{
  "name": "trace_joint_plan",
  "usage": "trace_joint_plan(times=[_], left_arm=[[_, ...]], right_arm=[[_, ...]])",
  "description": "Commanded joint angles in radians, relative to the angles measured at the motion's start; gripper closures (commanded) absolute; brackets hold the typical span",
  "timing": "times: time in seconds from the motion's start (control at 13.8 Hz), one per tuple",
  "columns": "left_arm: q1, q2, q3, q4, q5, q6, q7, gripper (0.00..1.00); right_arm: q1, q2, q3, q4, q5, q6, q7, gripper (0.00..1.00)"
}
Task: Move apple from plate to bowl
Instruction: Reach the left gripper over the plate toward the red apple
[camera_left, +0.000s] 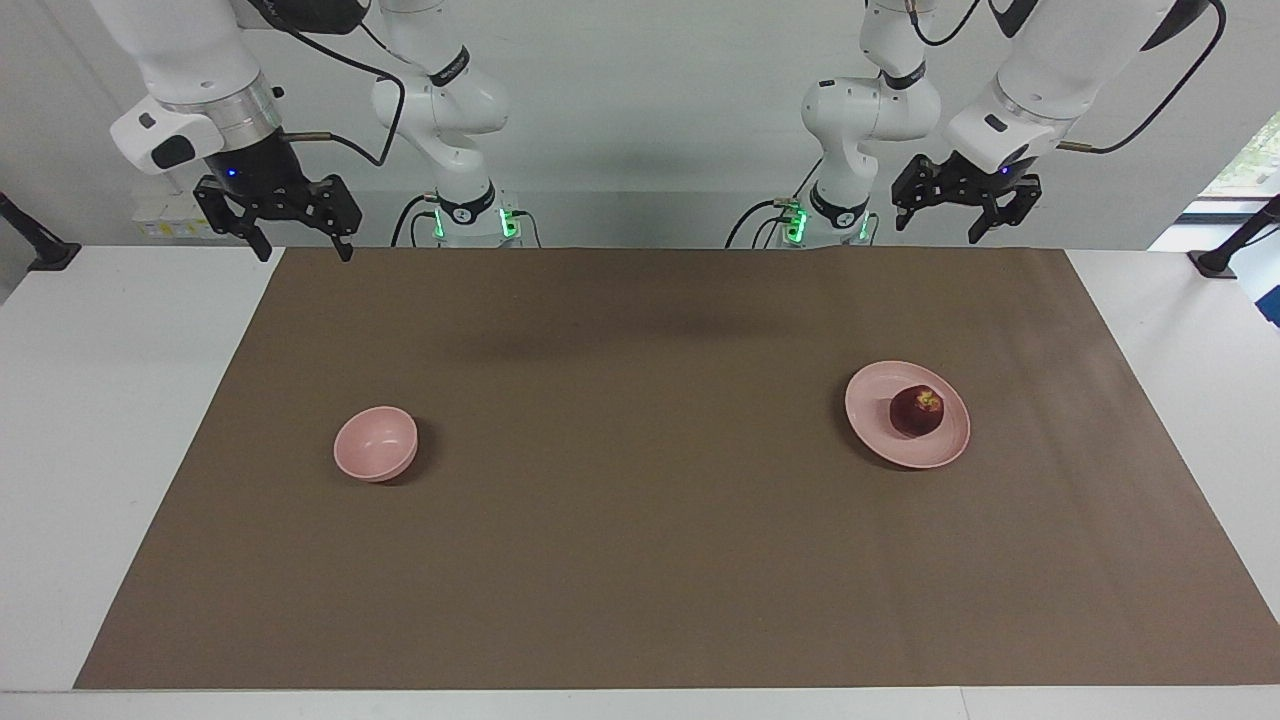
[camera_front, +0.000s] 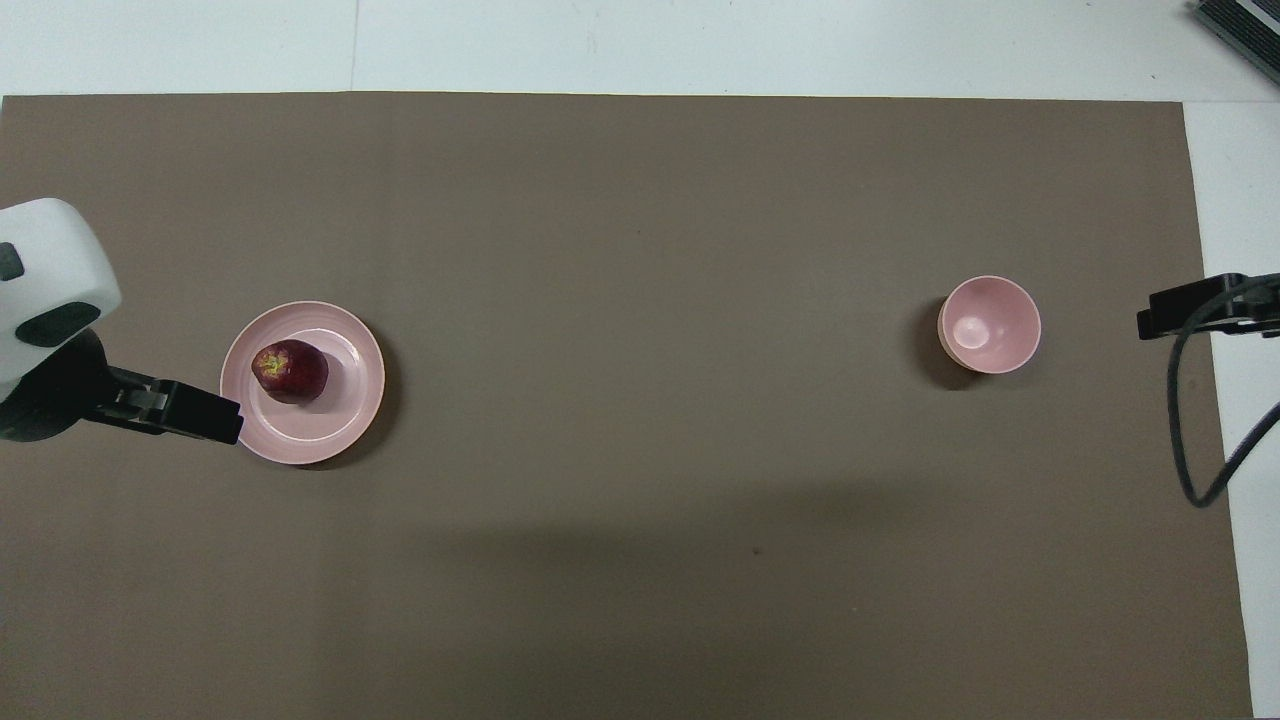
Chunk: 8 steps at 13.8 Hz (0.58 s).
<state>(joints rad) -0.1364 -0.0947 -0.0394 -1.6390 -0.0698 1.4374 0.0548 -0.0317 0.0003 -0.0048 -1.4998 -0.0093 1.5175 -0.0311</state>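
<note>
Left pincer (camera_left: 962, 222) hangs wide open, high over the desk's left side, empty. I'd drop straight over the small dark red apple (camera_left: 917, 411) on the flat pale pink plate (camera_left: 872, 420) and pinch its middle so it can't roll. Right pincer (camera_left: 294, 238) waits open, also empty.

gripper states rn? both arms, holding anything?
Left gripper: open, empty, up in the air over the left side of the mat.
Right gripper: open, empty, waiting raised over the mat's right side.

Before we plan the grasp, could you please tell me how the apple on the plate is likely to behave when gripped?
The apple looks round and smooth-skinned, so it may roll on the flat plate if nudged. It seems firm and small, so it probably suits a two-sided pinch.
</note>
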Motion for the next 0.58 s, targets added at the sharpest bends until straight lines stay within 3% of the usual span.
trace_joint_plan(times=[0.0,0.51], left_arm=[[0.014,-0.023,-0.002,-0.056,-0.002,0.052,0.013,0.0],[0.015,-0.023,-0.002,-0.123,-0.002,0.115,0.013,0.0]], right_arm=[[-0.002,-0.005,0.005,-0.007,-0.004,-0.008,0.011,0.0],[-0.004,-0.005,0.005,-0.007,-0.004,-0.008,0.011,0.0]])
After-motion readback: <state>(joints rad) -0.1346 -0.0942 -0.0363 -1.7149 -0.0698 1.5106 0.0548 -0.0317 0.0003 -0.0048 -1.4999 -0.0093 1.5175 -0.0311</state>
